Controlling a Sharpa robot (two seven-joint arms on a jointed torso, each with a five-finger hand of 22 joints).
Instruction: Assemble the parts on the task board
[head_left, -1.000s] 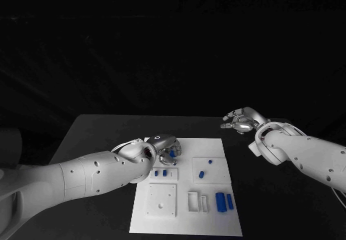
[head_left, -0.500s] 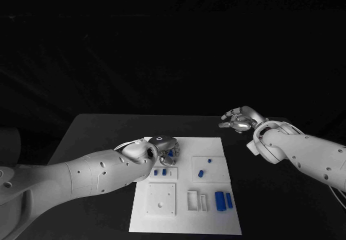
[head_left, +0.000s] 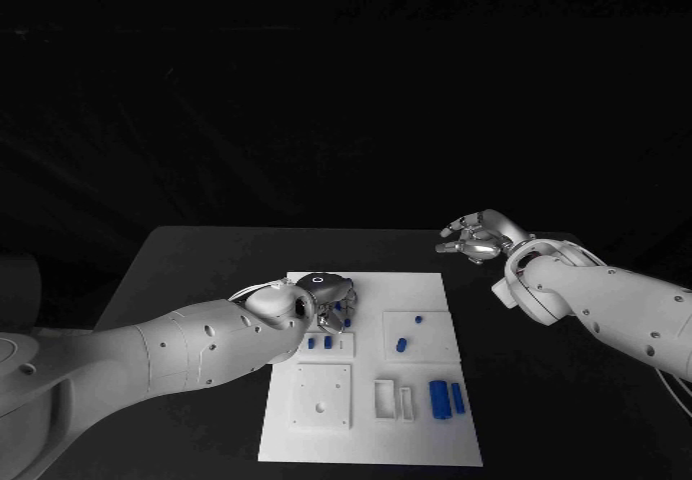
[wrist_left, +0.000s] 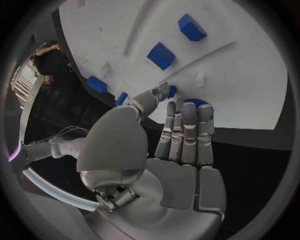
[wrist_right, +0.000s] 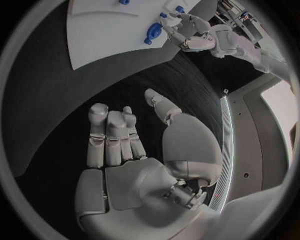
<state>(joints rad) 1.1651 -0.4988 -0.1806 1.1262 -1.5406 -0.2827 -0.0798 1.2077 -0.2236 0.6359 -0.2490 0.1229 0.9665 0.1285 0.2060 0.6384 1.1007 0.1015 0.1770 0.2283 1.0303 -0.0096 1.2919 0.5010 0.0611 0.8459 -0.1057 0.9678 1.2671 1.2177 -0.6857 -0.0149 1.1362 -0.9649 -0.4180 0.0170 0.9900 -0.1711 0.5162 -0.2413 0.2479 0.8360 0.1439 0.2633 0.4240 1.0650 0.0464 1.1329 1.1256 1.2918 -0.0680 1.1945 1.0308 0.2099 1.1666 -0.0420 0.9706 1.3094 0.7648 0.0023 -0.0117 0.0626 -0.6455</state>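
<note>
Head view: task board (head_left: 418, 430) lies on the black table (head_left: 188, 270), the landmark here. Left hand (head_left: 329, 298) sits over the board's far left corner, fingers curled down onto it; a bit of blue shows under them but the arm and hand cover that corner, so cannot tell whether it actually holds a part. Just nearer than the hand, two small blue parts (head_left: 319, 342) stand in a raised white square; at the board's right edge, another square carries a blue part (head_left: 402, 346) and a tiny blue peg (head_left: 418, 320). Near edge: plain white block (head_left: 323, 396), white slotted frame (head_left: 391, 400), two long blue parts (head_left: 449, 399). Right hand (head_left: 473, 240) hangs off the board, beyond its far right corner, above the table, fingers loosely curled in, nothing in them. Left wrist view: left hand (wrist_left: 169, 145) palm toward the board (wrist_left: 250, 95), fingers together and straight, tips against a blue part (wrist_left: 195, 102) at the board edge, thumb beside it; grip unclear. Two blue blocks (wrist_left: 161, 55) further on the board. Right wrist view: right hand (wrist_right: 137, 155) over bare table, fingers bent and side by side, empty; board (wrist_right: 106, 30) well apart.
</note>
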